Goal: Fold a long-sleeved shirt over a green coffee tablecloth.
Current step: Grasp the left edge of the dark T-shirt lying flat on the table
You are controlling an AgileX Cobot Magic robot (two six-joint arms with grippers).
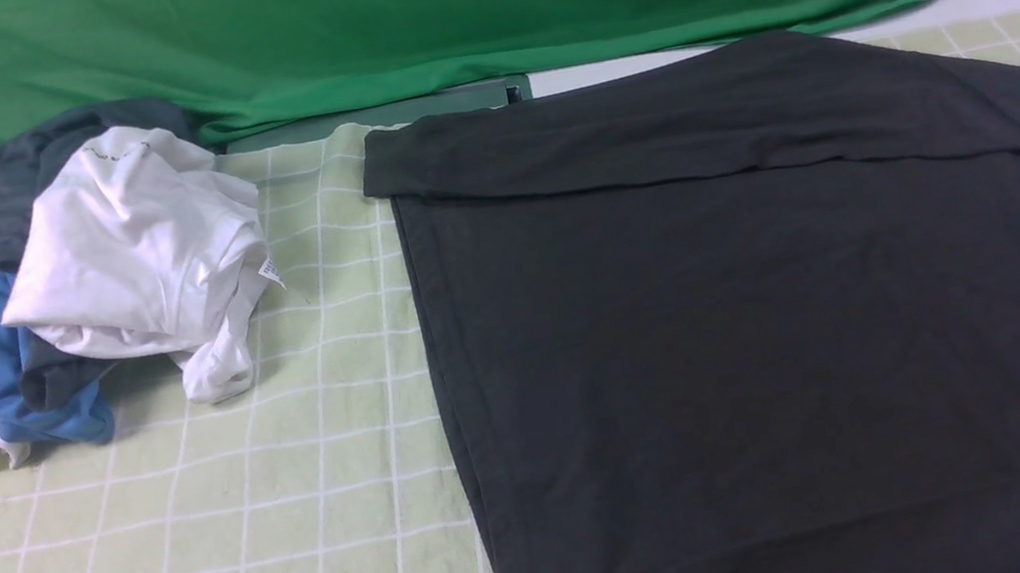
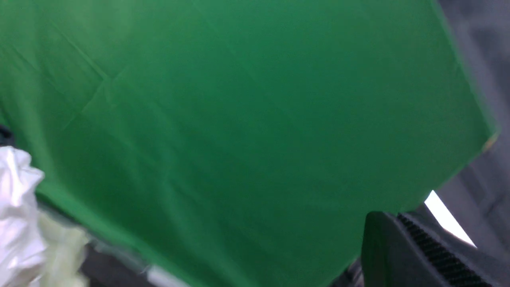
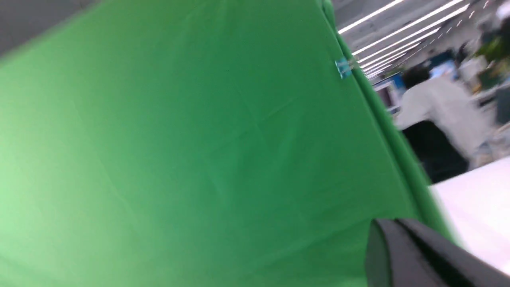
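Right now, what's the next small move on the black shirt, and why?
Probably lower the left gripper toward the black long-sleeved shirt's hem, opening on approach: both sleeves, far and near, appear laid across the body, the hem edge lies exposed, and that gripper is shut, away from the shirt.
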